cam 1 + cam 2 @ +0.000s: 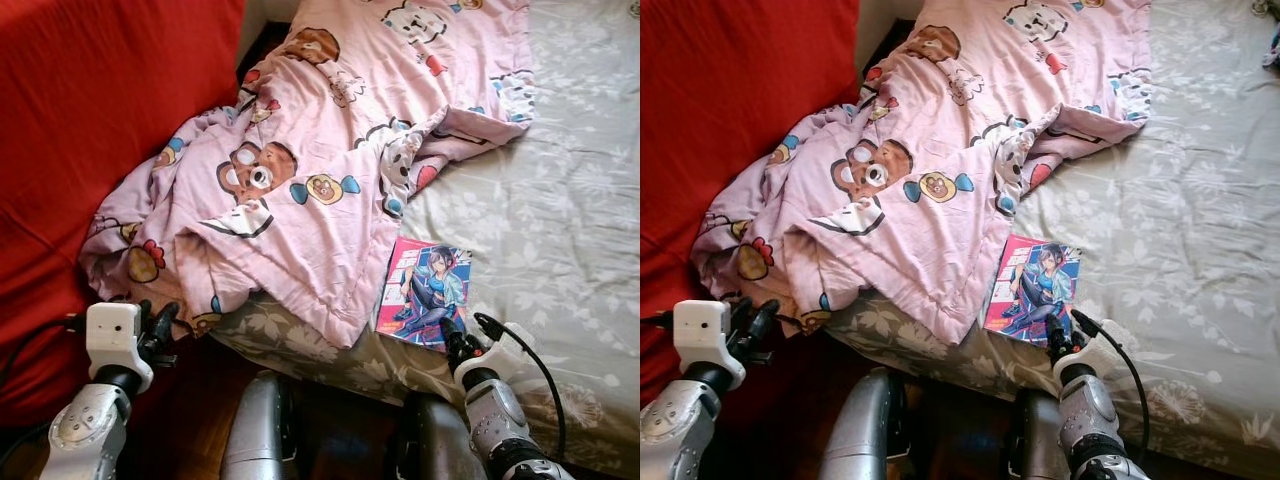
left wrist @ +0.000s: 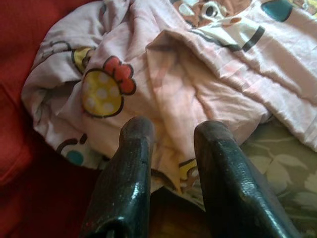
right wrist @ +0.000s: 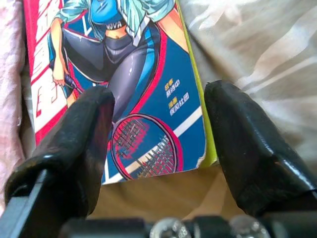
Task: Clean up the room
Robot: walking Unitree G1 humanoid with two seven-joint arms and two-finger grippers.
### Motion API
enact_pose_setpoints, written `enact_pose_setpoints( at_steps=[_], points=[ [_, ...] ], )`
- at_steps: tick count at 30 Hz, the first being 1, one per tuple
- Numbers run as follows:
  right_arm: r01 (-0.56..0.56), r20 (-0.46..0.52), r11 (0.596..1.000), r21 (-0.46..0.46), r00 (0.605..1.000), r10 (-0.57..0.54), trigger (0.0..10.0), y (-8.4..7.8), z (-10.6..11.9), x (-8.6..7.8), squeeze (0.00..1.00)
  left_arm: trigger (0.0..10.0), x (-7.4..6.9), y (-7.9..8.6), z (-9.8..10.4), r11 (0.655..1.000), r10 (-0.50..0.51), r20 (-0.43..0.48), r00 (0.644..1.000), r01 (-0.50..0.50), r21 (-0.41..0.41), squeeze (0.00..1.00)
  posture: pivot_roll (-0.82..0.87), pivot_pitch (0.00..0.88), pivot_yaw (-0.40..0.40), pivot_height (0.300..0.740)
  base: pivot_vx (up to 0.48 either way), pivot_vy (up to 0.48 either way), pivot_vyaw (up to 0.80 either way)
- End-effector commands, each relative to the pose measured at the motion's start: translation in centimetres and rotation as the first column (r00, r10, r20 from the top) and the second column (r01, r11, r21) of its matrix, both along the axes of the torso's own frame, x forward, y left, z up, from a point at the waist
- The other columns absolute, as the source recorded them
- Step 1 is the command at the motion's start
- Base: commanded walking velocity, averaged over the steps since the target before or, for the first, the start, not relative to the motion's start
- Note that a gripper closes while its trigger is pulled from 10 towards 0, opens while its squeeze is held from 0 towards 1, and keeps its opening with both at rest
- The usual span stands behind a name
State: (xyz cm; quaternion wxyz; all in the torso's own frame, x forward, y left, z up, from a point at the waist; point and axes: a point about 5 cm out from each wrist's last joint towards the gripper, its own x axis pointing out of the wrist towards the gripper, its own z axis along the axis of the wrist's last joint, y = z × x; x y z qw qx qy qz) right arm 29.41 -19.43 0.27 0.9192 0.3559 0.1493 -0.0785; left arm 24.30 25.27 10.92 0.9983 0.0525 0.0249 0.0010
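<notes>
A comic book (image 1: 424, 292) with a drawn figure on its cover lies flat on the bed, near the front edge. My right gripper (image 1: 452, 340) hovers open just in front of its near corner; in the right wrist view the fingers (image 3: 84, 144) straddle the book's (image 3: 124, 84) right edge without touching it. A crumpled pink cartoon-print blanket (image 1: 320, 170) covers the bed's left part and ends just short of the book's left side. My left gripper (image 1: 160, 325) is open at the blanket's hanging lower-left corner (image 2: 163, 99), fingers (image 2: 129, 168) just short of the cloth.
The bed has a grey floral sheet (image 1: 560, 200) spreading to the right. A red cloth surface (image 1: 90, 130) rises along the left. Dark wooden floor (image 1: 340, 440) shows below the bed edge, between my two arms.
</notes>
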Motion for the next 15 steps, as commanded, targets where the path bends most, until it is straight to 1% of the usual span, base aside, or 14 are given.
enact_pose_setpoints(
  at_steps=[1, 4, 6, 7, 9, 10, 13, 15],
  points=[
    [0.001, -0.04, 0.999, 0.038, 0.999, 0.001, 10.0, 0.3, -1.2, -1.1, 0.0, 10.0, -0.7, 0.8, 0.1, 1.0, 0.018, -0.017, 1.0, -0.018, 0.015, 0.0, 0.24, 0.3, 0.091, 0.606, 0.0, 0.0, 0.0],
    [0.008, -0.046, 0.997, 0.076, 0.999, -0.004, 10.0, 0.2, -1.6, -1.6, 0.0, 10.0, -0.8, 0.8, 0.2, 1.0, 0.016, -0.019, 1.0, -0.015, 0.017, 0.0, 0.25, 0.3, 0.092, 0.606, 0.0, 0.0, 0.0],
    [0.027, -0.068, 0.994, 0.106, 0.997, -0.019, 10.0, 0.1, -2.1, -2.1, 0.0, 10.0, -0.9, 0.8, 0.3, 1.0, 0.014, -0.021, 1.0, -0.014, 0.018, 0.0, 0.26, 0.302, 0.095, 0.606, 0.0, 0.0, 0.0],
    [0.04, -0.085, 0.988, 0.146, 0.996, -0.027, 10.0, 0.0, -2.5, -2.6, 0.0, 10.0, -1.1, 0.8, 0.4, 1.0, 0.012, -0.022, 1.0, -0.012, 0.021, 0.0, 0.26, 0.303, 0.097, 0.606, 0.0, 0.0, 0.0],
    [0.041, -0.088, 0.987, 0.158, 0.996, -0.027, 10.0, 0.0, -2.7, -2.8, 0.0, 10.0, -1.1, 0.8, 0.4, 1.0, 0.012, -0.023, 1.0, -0.012, 0.022, 0.0, 0.26, 0.303, 0.097, 0.606, 0.0, 0.0, 0.0],
    [0.045, -0.097, 0.979, 0.199, 0.995, -0.026, 10.0, 0.2, -3.1, -3.3, 0.0, 10.0, -1.4, 0.9, 0.6, 1.0, 0.012, -0.025, 1.0, -0.011, 0.029, 0.0, 0.28, 0.312, 0.105, 0.606, 0.0, 0.0, 0.0],
    [0.056, -0.1, 0.965, 0.257, 0.994, -0.031, 10.0, 0.3, -3.5, -3.8, 0.0, 10.0, -2.0, 1.1, 0.8, 0.999, 0.014, -0.032, 0.999, -0.012, 0.039, 0.0, 0.3, 0.32, 0.112, 0.606, 0.0, 0.0, 0.0],
    [0.057, -0.105, 0.963, 0.263, 0.994, -0.03, 10.0, 0.4, -3.6, -3.9, 0.0, 10.0, -2.1, 1.1, 0.9, 0.999, 0.013, -0.034, 0.999, -0.012, 0.041, 0.0, 0.3, 0.324, 0.117, 0.606, 0.0, 0.0, 0.0]
  ],
)
